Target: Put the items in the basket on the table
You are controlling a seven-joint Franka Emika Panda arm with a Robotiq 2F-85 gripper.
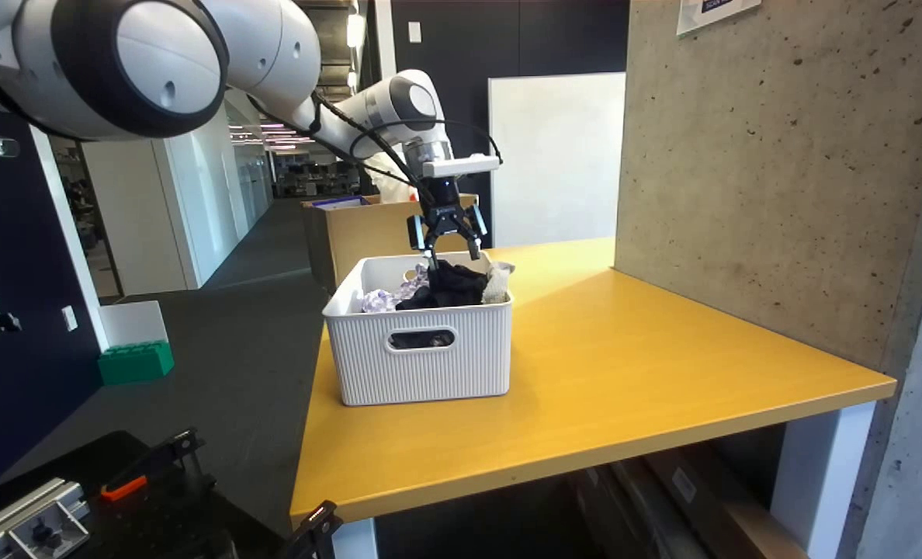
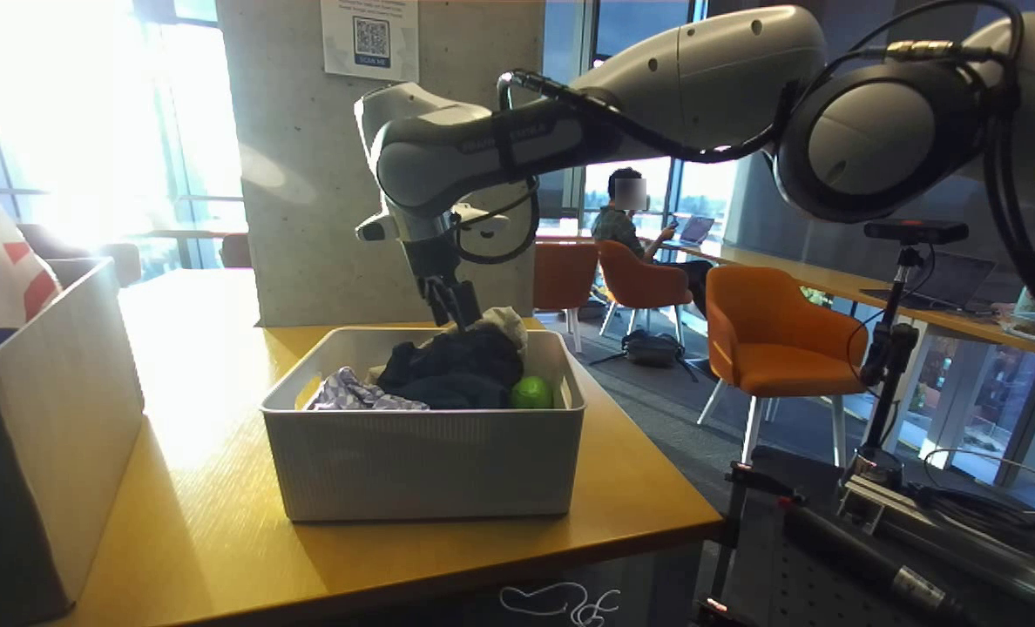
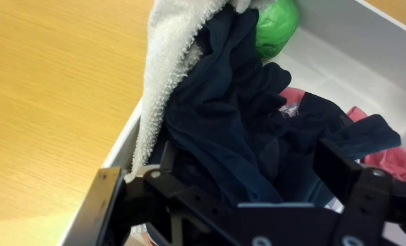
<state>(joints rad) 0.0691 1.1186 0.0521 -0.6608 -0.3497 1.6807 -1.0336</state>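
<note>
Tool (image 3: 247, 156) gapes wide over dark cloth (image 3: 220, 112); only the wrist view shows pink fabric (image 3: 391, 162).

Windows (image 2: 73, 104) at 10 o'clock in an exterior view were burnt out to white; glare was thrown onto the table (image 2: 186, 348) at 9 o'clock; the 6 o'clock side of the basket (image 2: 430, 466) was shaded. In an exterior view, lit ceiling lamps (image 1: 356, 31) were noted at 11 o'clock, deep shadow under the table at 6. In the wrist view, the gripper (image 3: 247, 153) was rendered mostly black.
</note>
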